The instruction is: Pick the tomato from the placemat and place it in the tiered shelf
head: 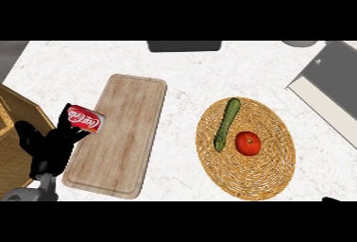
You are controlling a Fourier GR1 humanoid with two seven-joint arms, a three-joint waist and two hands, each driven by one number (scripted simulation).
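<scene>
A red tomato (247, 143) lies on the round woven placemat (268, 177), right of the middle. Just left of it on the mat lies a green cucumber (226, 124), running lengthwise. The grey and white tiered shelf (322, 92) comes in at the upper right corner. My left hand (43, 149) holds a cola can at the lower left, fingers up, far from the tomato. Only a dark sliver at the lower right edge may be my right hand (332, 199).
A long wooden cutting board (122, 142) lies left of the placemat. A red cola can (85, 118) is held on its side at the board's left edge, by my left hand's fingertips. A wicker basket (12, 127) fills the left edge. Dark objects sit at the far edge.
</scene>
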